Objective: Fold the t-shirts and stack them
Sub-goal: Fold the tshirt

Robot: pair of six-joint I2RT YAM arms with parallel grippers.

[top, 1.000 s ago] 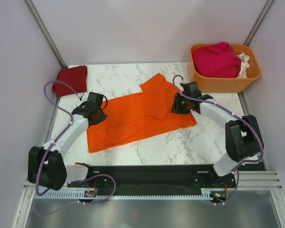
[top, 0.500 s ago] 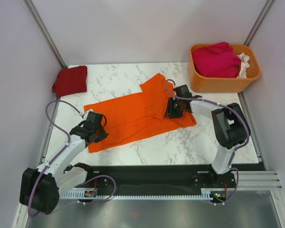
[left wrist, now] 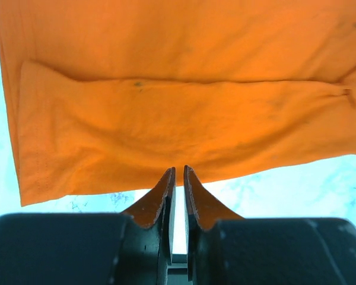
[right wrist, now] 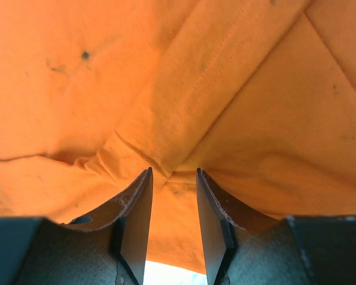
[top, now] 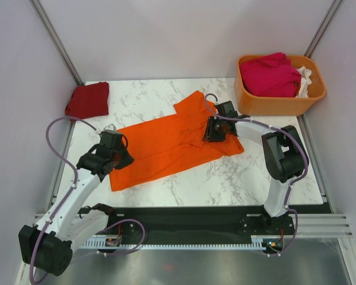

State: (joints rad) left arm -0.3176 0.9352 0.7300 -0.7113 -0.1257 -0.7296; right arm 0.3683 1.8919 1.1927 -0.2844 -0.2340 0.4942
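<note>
A bright orange t-shirt lies spread across the marble table. My left gripper sits at its left edge. In the left wrist view the jaws are closed to a thin slit at the near edge of the orange shirt; no cloth shows between them. My right gripper is low on the shirt's right part. Its fingers are open astride a puckered seam fold of the orange cloth. A dark red shirt lies folded at the far left corner. Magenta and white shirts lie in the basket.
The orange plastic basket stands at the far right corner, just behind my right arm. Bare marble table shows in front of and right of the orange shirt. Grey walls close in both sides.
My left gripper moved from the shirt's far left corner toward me along its left edge, then back a little. My right gripper moved down and shifted left, and the shirt's right part shifted with it.
</note>
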